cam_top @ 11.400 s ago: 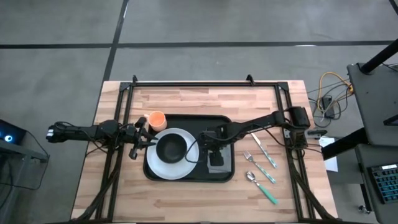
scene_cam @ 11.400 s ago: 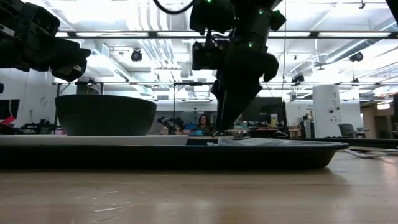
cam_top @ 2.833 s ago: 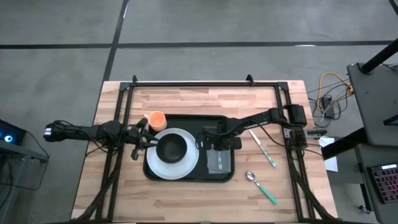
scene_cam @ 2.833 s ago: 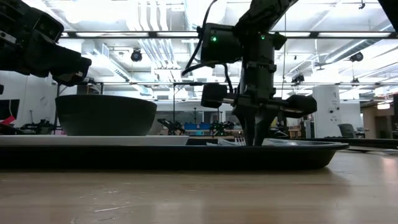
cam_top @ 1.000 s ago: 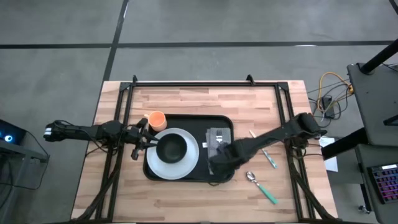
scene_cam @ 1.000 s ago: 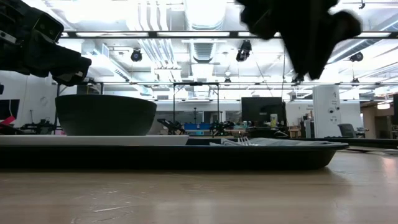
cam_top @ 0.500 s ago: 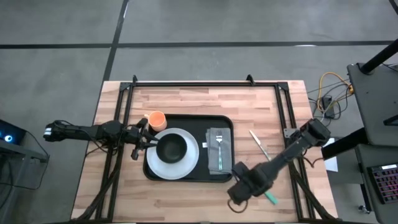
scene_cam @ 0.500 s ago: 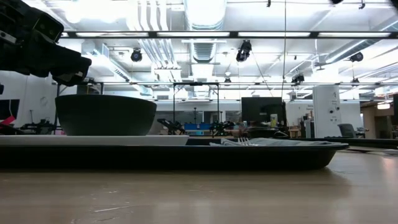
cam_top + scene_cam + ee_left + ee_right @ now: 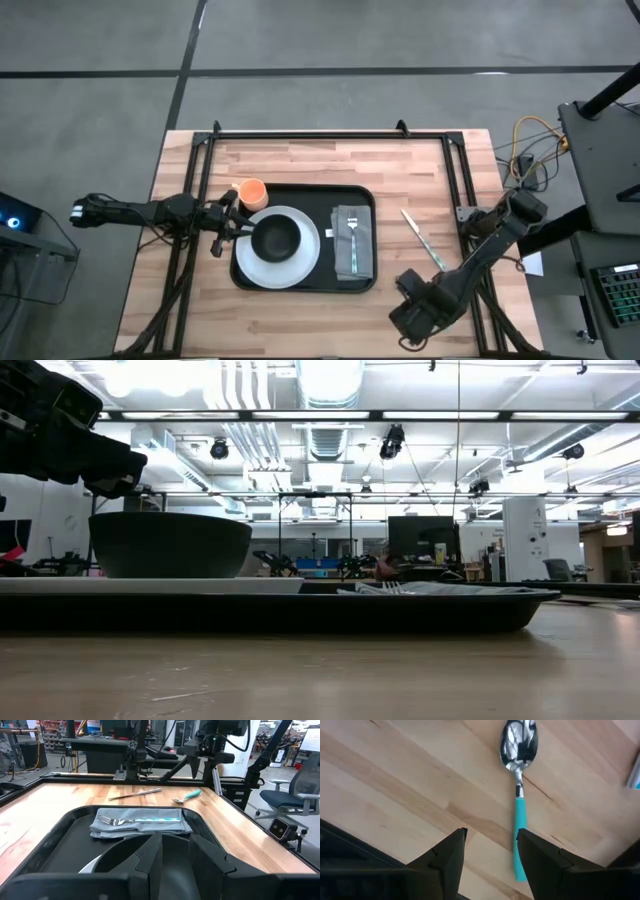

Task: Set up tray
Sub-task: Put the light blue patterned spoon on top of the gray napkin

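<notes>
The black tray (image 9: pixel 312 194) holds a white plate (image 9: pixel 300 262) with a black bowl (image 9: pixel 276 238) on it. Beside them a grey napkin (image 9: pixel 354 258) lies flat with a fork (image 9: pixel 352 232) on top. A teal-handled spoon (image 9: pixel 519 795) lies on the wood; in the high view my right arm hides it. My right gripper (image 9: pixel 490 837) is open and hangs low over the spoon, fingers pointing down, the handle (image 9: pixel 519 840) showing beside one finger. My left gripper (image 9: pixel 232 222) hovers open at the plate's left rim, above bowl height (image 9: pixel 110 465).
An orange cup (image 9: pixel 251 193) stands in the tray's far left corner. A knife (image 9: pixel 420 238) lies slanted on the table right of the tray, past the spoon. The black frame rails (image 9: pixel 460 180) run along the table's sides and far edge.
My right gripper has swung from above the tray's near right corner toward the table's near right edge, over the spoon, and has risen out of the low view. The napkin and fork, partly covered before, now show whole on the tray.
</notes>
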Robot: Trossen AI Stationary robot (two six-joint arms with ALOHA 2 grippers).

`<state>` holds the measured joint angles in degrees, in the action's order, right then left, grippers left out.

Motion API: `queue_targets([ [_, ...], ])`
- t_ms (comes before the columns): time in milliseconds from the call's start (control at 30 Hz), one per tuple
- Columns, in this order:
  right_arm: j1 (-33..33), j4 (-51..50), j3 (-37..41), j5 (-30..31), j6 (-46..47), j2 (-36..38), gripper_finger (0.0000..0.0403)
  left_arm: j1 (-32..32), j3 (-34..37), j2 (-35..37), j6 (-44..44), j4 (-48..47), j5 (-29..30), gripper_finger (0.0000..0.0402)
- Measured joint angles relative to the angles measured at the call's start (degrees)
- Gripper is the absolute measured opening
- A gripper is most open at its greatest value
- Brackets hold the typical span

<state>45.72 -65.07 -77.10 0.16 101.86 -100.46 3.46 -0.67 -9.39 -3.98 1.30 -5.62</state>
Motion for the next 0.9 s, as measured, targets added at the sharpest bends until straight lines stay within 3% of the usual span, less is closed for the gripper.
queue_targets([
  [467,2.4,17.9,21.4,0.0,1.7,9.8,0.0187,0.0,0.0,0.0,0.0,0.0,0.0,0.008],
  [767,2.4,24.3,26.5,-0.5,-0.3,8.2,0.0185,0.0,0.0,0.0,0.0,0.0,0.0,0.008],
  [900,2.4,26.4,27.6,-4.2,-0.7,6.2,0.0182,0.0,0.0,0.0,0.0,0.0,0.0,0.008],
])
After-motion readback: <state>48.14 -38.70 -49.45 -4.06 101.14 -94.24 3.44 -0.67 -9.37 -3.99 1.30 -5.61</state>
